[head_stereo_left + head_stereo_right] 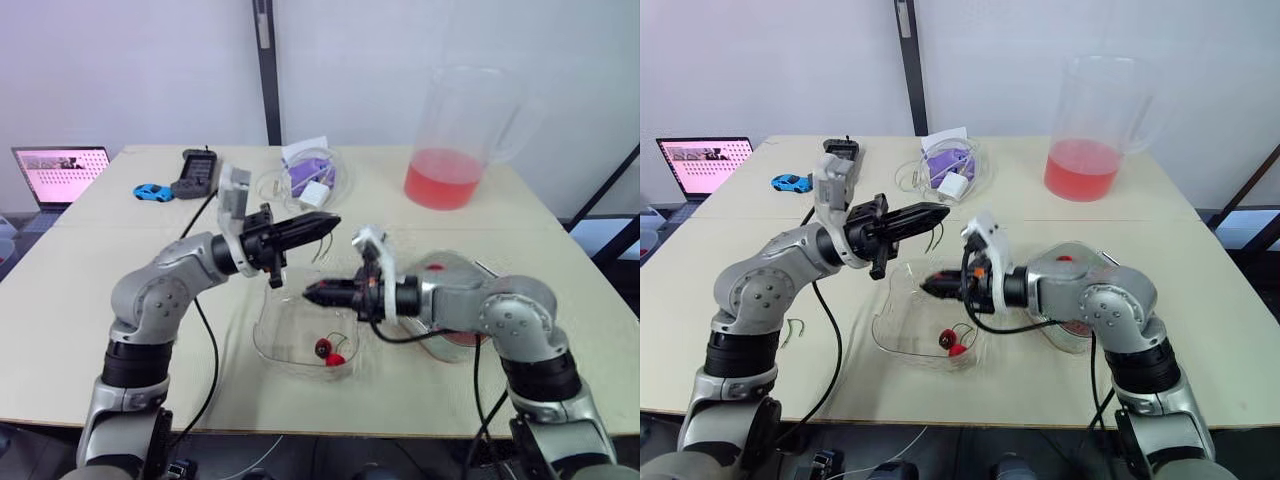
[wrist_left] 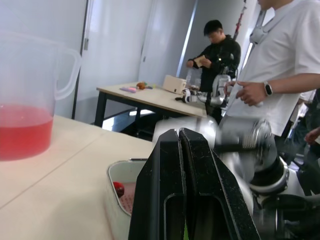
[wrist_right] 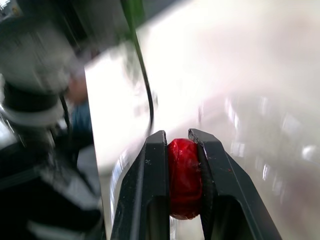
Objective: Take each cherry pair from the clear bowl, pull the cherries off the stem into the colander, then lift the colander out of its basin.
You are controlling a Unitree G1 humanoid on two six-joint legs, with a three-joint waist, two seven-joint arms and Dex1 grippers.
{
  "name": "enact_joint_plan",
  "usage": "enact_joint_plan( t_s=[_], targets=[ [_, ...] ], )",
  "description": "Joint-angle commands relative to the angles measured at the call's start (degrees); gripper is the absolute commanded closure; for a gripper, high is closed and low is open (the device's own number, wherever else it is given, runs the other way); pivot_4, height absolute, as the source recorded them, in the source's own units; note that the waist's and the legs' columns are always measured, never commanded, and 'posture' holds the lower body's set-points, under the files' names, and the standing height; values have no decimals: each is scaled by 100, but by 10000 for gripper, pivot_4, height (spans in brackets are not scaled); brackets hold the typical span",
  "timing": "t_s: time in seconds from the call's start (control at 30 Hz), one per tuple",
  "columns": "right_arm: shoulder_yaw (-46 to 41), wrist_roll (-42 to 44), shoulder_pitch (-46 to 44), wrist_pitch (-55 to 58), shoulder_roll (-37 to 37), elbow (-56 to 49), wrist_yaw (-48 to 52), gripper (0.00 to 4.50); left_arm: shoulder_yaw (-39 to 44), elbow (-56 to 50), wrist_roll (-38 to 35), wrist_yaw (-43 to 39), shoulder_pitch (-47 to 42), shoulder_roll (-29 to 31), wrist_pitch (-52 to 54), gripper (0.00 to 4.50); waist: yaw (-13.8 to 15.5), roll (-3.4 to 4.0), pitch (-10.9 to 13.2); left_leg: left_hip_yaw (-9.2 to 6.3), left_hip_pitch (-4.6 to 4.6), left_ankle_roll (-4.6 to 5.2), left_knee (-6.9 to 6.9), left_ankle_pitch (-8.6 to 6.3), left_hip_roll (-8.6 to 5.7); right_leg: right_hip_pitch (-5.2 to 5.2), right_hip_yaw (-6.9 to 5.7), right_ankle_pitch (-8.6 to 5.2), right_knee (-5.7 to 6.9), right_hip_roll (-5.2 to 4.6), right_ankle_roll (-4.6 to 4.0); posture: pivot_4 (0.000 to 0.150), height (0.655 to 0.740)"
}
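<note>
Above the clear bowl (image 1: 268,335), the left gripper (image 1: 332,222) is clenched, apparently on a thin stem (image 1: 318,250), and the right gripper (image 1: 306,293) clamps a cherry (image 3: 184,180). Squeezed this hard, the cherry may bruise, or it may slip back into the bowl short of the colander (image 1: 455,262). The beige table (image 1: 80,280) carries a pitcher (image 1: 460,130), with a laptop beyond its left edge and white walls behind.
</note>
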Motion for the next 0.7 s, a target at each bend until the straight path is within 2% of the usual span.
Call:
enact_joint_plan(
  t_s=[0.03, 0.23, 0.37, 0.53, 0.7],
  targets=[
    [82, -95, 24, 40, -123, -344, 219, 41898, 74, -189, -88, -37, -113, 8, -101, 45000, 4, 0, 0, 0, 0, 0, 0, 0, 0, 0, 0, 0, 0, 0, 0, 1500, 7332],
    [-534, 274, -14, 115, -278, -508, 321, 41898, 98, -202, -83, -35, -82, 39, -105, 45000, 8, 0, 0, 0, 0, 0, 0, 0, 0, 0, 0, 0, 0, 0, 0, 1500, 7332],
    [-1088, 254, -158, 110, -1208, -438, 812, 41898, 164, -201, -75, -65, -4, 134, -107, 45000, 29, -1, 0, 1, -2, 0, 2, 0, -2, 3, -1, 0, -5, -3, 0, 1500, 7332],
    [-785, -1082, -74, -634, -3281, 141, 2078, 41898, 287, -163, -24, -177, 225, 401, -143, 45000, 30, 2, 3, 2, 0, 4, 0, -2, -2, 3, -1, 0, -9, -1, 0, 1500, 7332],
    [-191, -2253, 311, -1633, -4167, 768, 3086, 41898, 339, -160, 91, -236, 491, 594, -259, 45000, -5, 0, 2, 7, 5, 4, -2, -3, 1, 3, 3, 0, -10, 3, 0, 1500, 7332]
  ],
)
